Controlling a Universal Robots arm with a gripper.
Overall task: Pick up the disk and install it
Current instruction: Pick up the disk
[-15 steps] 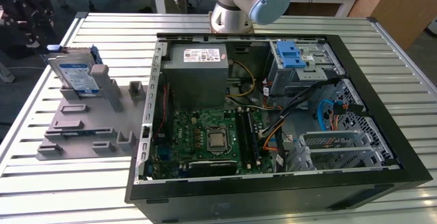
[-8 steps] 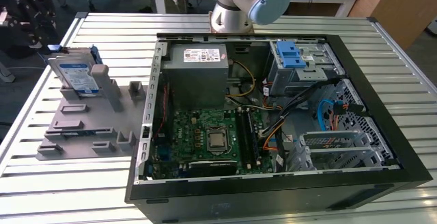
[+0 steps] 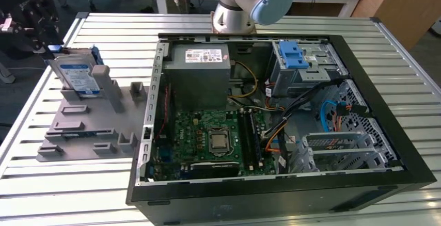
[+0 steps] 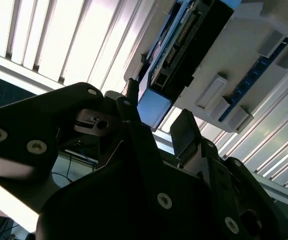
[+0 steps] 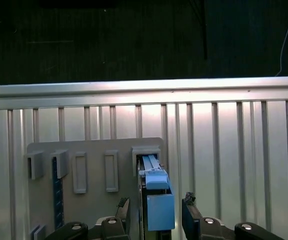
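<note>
Starting at the exterior view's left, you have the gripper [image 3: 48,43] by the edge of the slatted metal table [image 3: 69,195]. It sits at the end of the disk [image 3: 77,76] that points toward that left side. The disk stands on edge in a slot of the grey stand [image 3: 82,128]. Its blue-and-white label faces the camera, but the print on it cannot be made out.

In the first wrist view the fingers [image 5: 188,212] are spread, one on each side of the disk's blue bracket. A gap is visible beside the bracket, so nothing is pinched. The second wrist view shows the blue end of the disk just beyond the black fingertips.

Moving right, the open computer case [image 3: 276,197] lies on its side just beside the stand. Inside, toward the back, sits the grey power supply [image 3: 196,76] with a white sticker whose text is not legible. In front of it is the green motherboard [image 3: 206,133]. Further right, a blue latch [image 3: 295,55] sits on the metal drive cage [image 3: 313,63]. The arm's base [image 3: 238,6] rises behind the case.
</note>
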